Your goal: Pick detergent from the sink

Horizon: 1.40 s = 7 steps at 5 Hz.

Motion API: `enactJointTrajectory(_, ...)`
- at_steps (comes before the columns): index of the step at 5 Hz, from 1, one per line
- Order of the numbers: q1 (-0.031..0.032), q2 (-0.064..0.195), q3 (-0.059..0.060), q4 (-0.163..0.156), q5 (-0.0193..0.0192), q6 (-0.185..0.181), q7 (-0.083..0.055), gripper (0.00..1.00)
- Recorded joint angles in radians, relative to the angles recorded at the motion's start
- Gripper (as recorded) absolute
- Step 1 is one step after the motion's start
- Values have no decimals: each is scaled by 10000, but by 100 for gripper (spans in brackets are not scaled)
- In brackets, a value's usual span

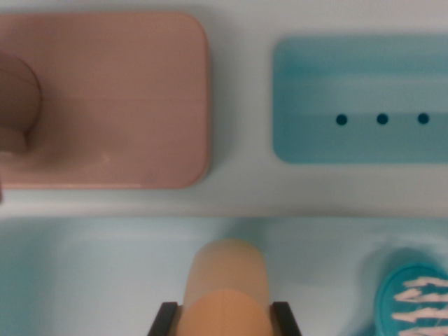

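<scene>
The detergent (225, 283) is an orange, rounded bottle seen from above at the bottom centre of the wrist view, inside the pale blue sink basin (91, 280). My gripper (225, 322) has its two black fingers (165, 320) pressed against the bottle's left and right sides, so it is shut on it. The bottle's lower part is cut off by the frame's bottom edge.
Behind the sink rim lies a pink board (119, 98) at the top left, with a brown rounded object (17, 105) on its left edge. A teal tray (360, 101) with three dark holes sits at the top right. A teal round item with pink stripes (413, 297) lies in the basin's right corner.
</scene>
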<state>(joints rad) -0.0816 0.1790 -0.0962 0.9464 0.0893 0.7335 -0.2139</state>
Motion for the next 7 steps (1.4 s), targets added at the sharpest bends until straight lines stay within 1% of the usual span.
enactJointTrajectory(1,1,-67,-2,152,-16,219,18,100)
enactJointTrajectory(2,1,-67,-2,152,-16,219,18,100)
enactJointTrajectory(3,2,-153,-5,347,-37,498,41,100)
enactJointTrajectory(4,2,-153,-5,347,-37,498,41,100)
enactJointTrajectory(5,4,-255,-8,577,-62,828,68,100)
enactJointTrajectory(6,4,-255,-8,577,-62,828,68,100)
enactJointTrajectory(7,6,-370,-12,837,-89,1203,98,100)
